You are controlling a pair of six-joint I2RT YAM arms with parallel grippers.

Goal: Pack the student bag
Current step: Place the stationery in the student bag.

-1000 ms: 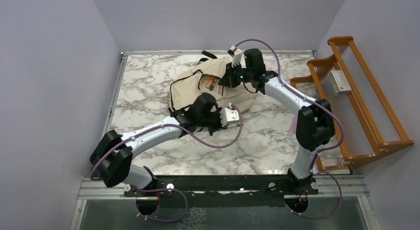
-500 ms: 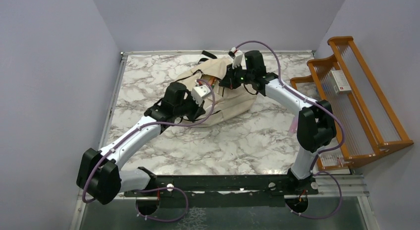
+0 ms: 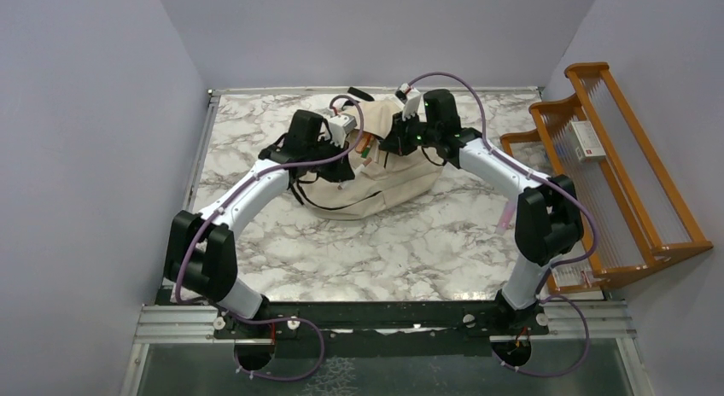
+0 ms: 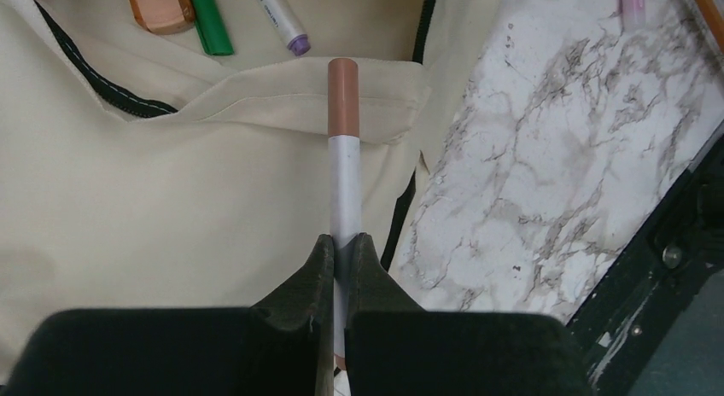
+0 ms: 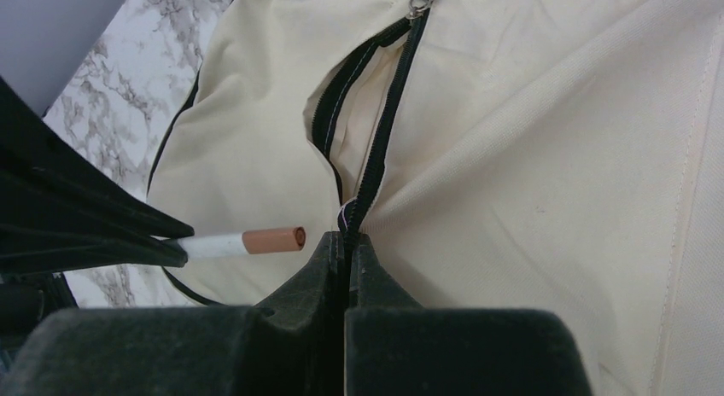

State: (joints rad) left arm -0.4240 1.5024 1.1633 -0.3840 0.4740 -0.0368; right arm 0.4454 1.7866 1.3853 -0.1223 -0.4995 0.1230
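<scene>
The student bag (image 3: 388,181), a beige backpack with black zipper trim, lies at the back middle of the marble table. My left gripper (image 4: 340,241) is shut on a white marker with a tan cap (image 4: 344,157). The cap points over the edge of the bag's (image 4: 171,183) open pocket. An orange item (image 4: 158,8), a green marker (image 4: 207,20) and a purple-tipped white marker (image 4: 282,16) lie in that pocket. My right gripper (image 5: 348,238) is shut on the black zipper edge (image 5: 384,131) of the bag's opening. The tan-capped marker (image 5: 248,241) sits just left of it.
A wooden rack (image 3: 632,183) stands along the right edge with a white box (image 3: 586,140) on it. A pink item (image 3: 504,217) lies on the table near the right arm. Grey walls close in the left, back and right.
My left arm has swung with the marker from the bag's near side to its left and up over the opening. The right gripper has kept its hold on the zipper edge.
</scene>
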